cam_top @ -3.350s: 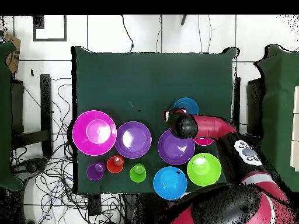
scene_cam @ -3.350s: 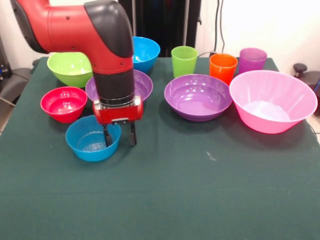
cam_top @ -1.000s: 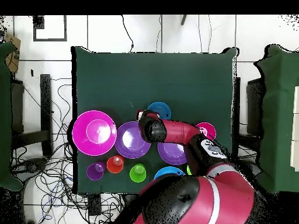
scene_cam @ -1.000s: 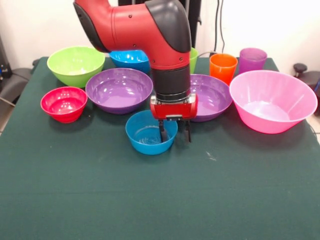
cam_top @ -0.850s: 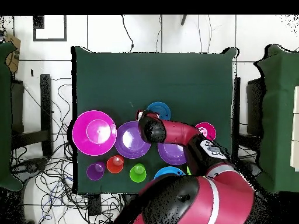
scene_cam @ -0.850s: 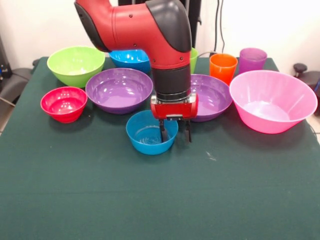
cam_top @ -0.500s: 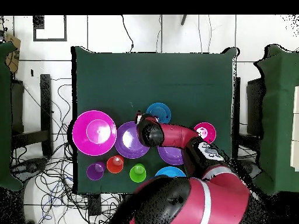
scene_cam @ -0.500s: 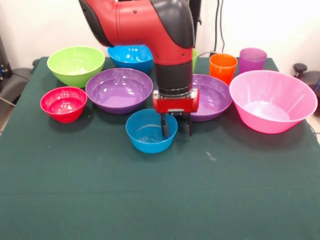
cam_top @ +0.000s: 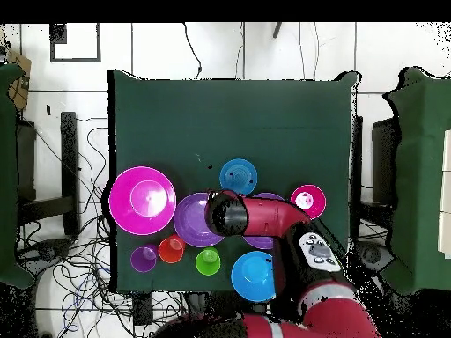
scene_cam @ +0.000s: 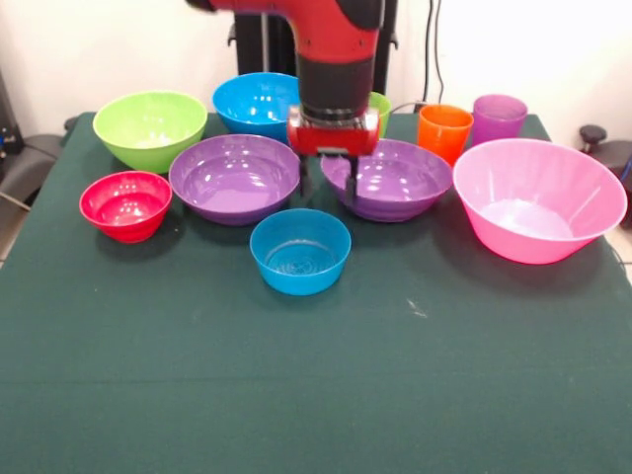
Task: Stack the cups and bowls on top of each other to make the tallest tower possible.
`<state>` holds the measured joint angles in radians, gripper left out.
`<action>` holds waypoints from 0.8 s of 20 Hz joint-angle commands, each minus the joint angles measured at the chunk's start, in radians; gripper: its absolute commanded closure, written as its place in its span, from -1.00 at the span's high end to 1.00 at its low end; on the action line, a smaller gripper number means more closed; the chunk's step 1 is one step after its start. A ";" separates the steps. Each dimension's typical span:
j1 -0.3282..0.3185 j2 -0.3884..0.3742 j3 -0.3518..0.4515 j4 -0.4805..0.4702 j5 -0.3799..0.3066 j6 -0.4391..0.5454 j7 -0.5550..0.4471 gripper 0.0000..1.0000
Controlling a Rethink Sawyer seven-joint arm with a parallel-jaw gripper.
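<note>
Fingers of the gripper point(scene_cam: 329, 184) are hanging over the gap between the two purple bowls, and the coming move leaves that gap, going up and back. Taking the purple bowl on the viewer's right point(scene_cam: 387, 181) as the landmark in the front view, the gripper is sitting at its near-left rim, one dark finger just at or inside that rim and the other outside it, toward the second purple bowl point(scene_cam: 235, 178). The jaws are standing fully open with nothing between them that I can make out; whether a finger is touching the rim is not clear.

The small blue bowl point(scene_cam: 300, 251) is lying in front of that landmark and to its left, apart from the fingertips and nearer the camera. The other blue bowl point(scene_cam: 257, 103) is sitting behind the landmark and to its left. The big pink bowl point(scene_cam: 538, 198) is resting just beside the landmark's right side, with the orange cup point(scene_cam: 441, 132) and the purple cup point(scene_cam: 499, 118) behind it. The green cup point(scene_cam: 380, 112) is mostly hidden behind the arm. The lime green bowl point(scene_cam: 150, 127) and the red bowl point(scene_cam: 126, 204) are sitting well to the left. Nothing is stacked yet. A rim pinch on the rear blue bowl looks like the likeliest next grasp.
</note>
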<state>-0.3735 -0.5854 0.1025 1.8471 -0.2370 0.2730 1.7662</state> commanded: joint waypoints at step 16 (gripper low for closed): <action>-0.005 -0.219 -0.009 0.035 -0.006 0.330 0.036 1.00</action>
<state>-0.3679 -0.8166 0.0481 1.8506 -0.2381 0.5718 1.7662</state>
